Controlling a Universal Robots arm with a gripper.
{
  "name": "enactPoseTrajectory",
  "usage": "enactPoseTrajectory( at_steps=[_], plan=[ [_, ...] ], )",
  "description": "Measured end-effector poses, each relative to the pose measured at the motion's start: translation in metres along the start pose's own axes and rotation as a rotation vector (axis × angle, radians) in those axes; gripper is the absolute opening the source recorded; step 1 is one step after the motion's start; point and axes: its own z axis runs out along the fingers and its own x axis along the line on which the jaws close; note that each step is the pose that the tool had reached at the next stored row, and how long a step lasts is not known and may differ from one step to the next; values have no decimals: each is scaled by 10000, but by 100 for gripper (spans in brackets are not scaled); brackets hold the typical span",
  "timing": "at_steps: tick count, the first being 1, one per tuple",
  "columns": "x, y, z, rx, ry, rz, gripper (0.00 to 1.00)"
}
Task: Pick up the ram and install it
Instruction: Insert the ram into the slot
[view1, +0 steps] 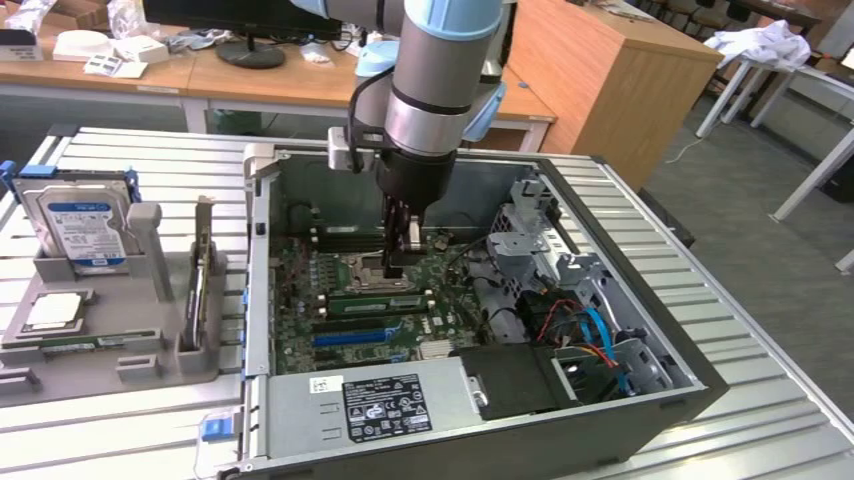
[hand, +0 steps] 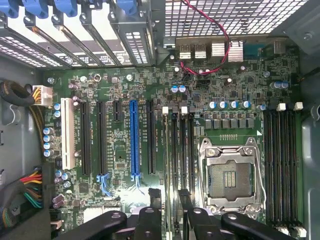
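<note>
Frame centre: black fingers (view1: 396, 255) hang inside open grey metal case (view1: 256, 300) over thin green ram (view1: 380, 303) strip, just beside square metal CPU socket (view1: 370, 270); clenched or released, cannot tell

gripper (view1: 398, 266) over motherboard (view1: 302, 300), inside open case (view1: 256, 335)

Arm (view1: 434, 70) descending vertically from above, wrist (view1: 424, 135) pointing straight down — black gripper (view1: 400, 262) hanging plumb beneath it
</note>
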Motion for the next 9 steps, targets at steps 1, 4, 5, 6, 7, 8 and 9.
enactPoseTrajectory(
  at_steps=[1, 4, 5, 6, 7, 8, 9],
  plan=[
    [0, 0, 0, 0, 0, -1, 27],
    [0, 0, 0, 0, 0, 0, 19],
    [0, 0, 0, 0, 0, 0, 13],
    [0, 0, 0, 0, 0, 0, 11],
    [0, 0, 0, 0, 0, 0, 11],
    [0, 0, 0, 0, 0, 0, 11],
    [1, 0, -10, -1, 3, 0, 11]
  ],
)
